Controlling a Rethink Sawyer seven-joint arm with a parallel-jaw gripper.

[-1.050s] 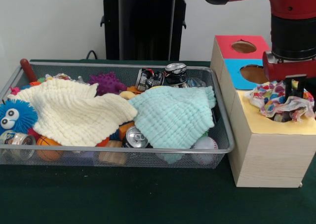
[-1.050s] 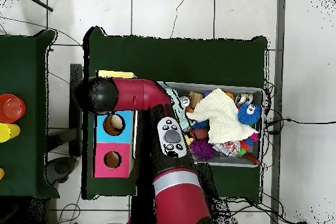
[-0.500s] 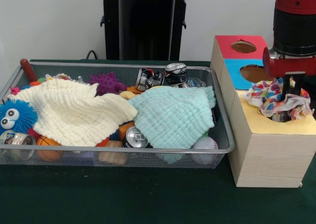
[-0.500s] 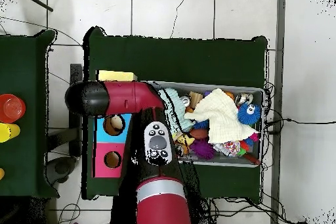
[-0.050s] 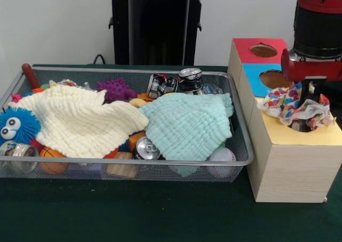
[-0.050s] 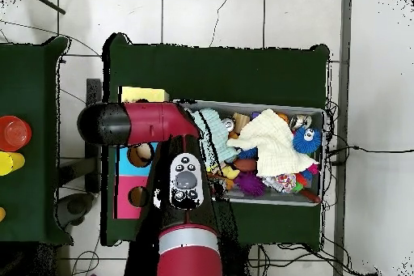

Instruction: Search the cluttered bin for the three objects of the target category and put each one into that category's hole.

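At the right of the front view, you see the tool point(image 5: 311, 95) pinching the colorful cloth point(image 5: 295, 106), which sits bunched on the yellow hole of the box point(image 5: 288, 162) beside the bin point(image 5: 128, 167).

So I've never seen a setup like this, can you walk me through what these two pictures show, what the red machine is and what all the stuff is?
The red and black machine is a robot arm; its grasping part, the tool, hangs at its end. One picture looks across the table at the robot, the other looks straight down from above, where the arm covers much of the box.

On the green table sits a wire mesh bin full of clutter: a cream cloth, a mint cloth, drink cans, a purple spiky toy and a blue fuzzy toy with eyes.

Beside it stands a wooden box with red, blue and yellow tops, each with a hole. The tool is down at the yellow hole, where a colourful patterned cloth is bunched. Whether the tool grips it is unclear.
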